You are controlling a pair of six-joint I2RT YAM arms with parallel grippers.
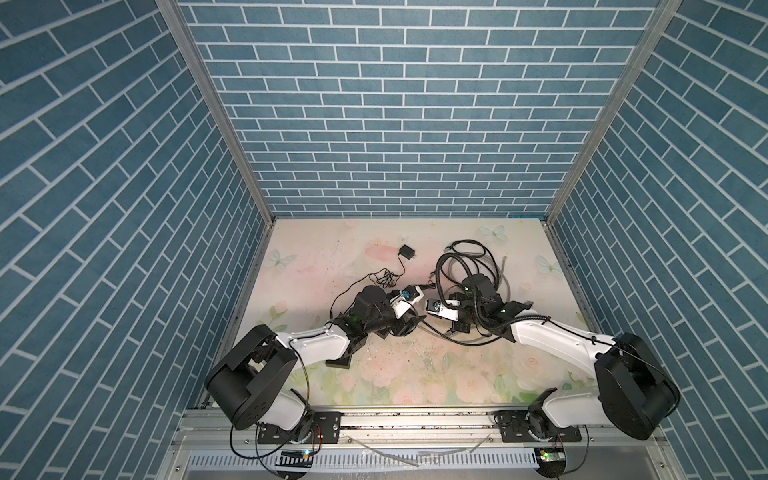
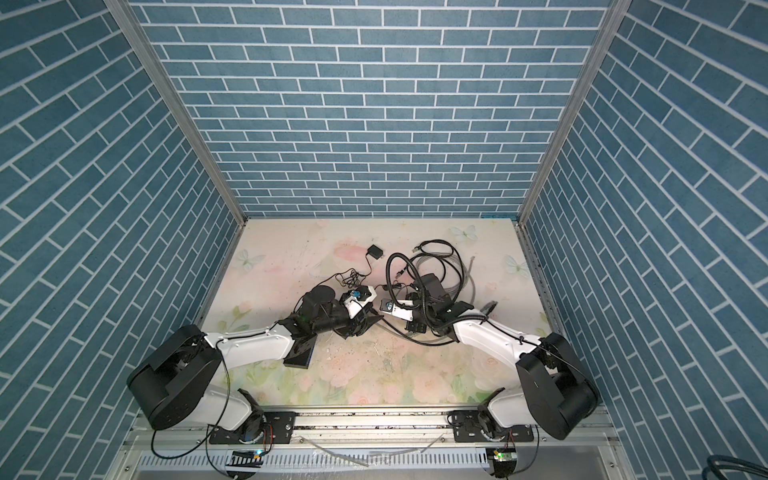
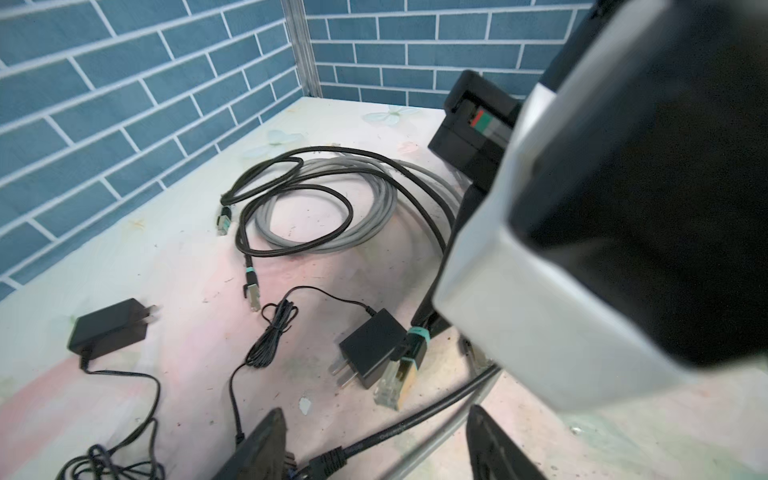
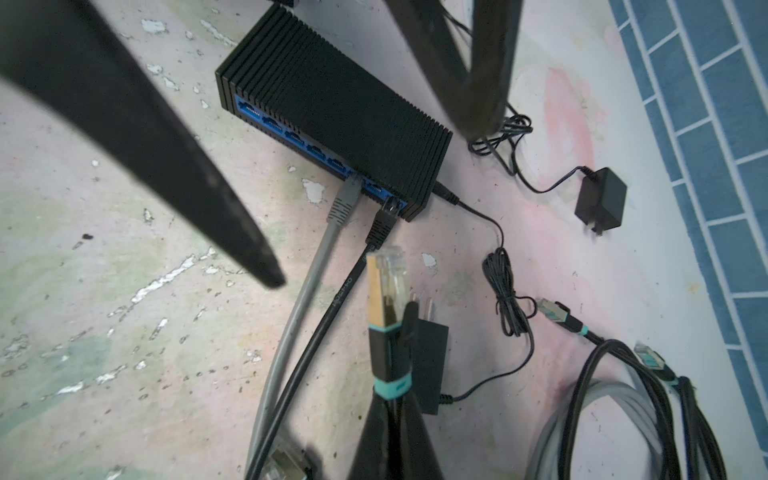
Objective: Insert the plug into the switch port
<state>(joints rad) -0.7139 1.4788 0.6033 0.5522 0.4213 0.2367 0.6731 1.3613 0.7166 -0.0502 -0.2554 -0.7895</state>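
Note:
The black ribbed switch (image 4: 332, 104) lies on the flowered table, its row of blue ports (image 4: 291, 137) facing my right wrist camera. A grey cable (image 4: 343, 203) and a black cable (image 4: 380, 228) sit in two ports at the near end of the row. My right gripper (image 4: 390, 399) is shut on the plug (image 4: 386, 291), a clear and gold connector with a teal band, just behind that band. The plug's tip hangs a short way before the ports. My left gripper (image 3: 380, 444) is open, one finger on each side of the switch, with both cables running between them.
One black power adapter (image 4: 432, 357) lies right beside the held plug and another (image 4: 600, 203) lies further off, both with thin bundled cords. A coil of grey and black cables (image 3: 324, 208) with loose plugs lies toward the back. Blue brick walls enclose the table on three sides.

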